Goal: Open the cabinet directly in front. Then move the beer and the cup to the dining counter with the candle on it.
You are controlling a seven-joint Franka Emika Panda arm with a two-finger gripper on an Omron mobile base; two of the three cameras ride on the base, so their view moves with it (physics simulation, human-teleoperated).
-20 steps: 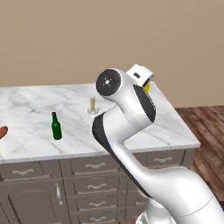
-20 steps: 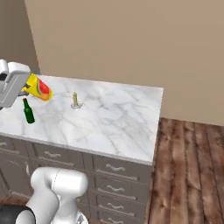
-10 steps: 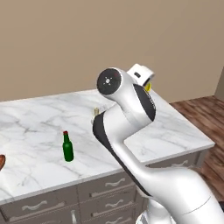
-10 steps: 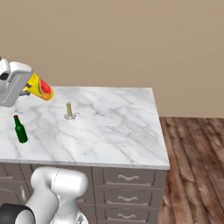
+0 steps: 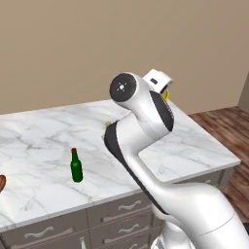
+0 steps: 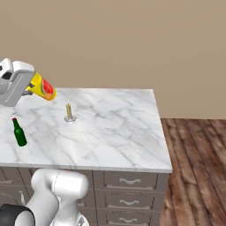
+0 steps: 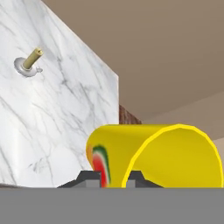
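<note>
- the pincer (image 6: 32,87) was clenched on the cup (image 6: 43,87), tilted above the tabletop (image 6: 114,128).
- the beer (image 6: 18,132) stood left of the candle (image 6: 69,111).

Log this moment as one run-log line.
stage: carrying cup | fingers: shut on cup, held tilted above dining counter | beer: upright on counter | candle: upright on counter
</note>
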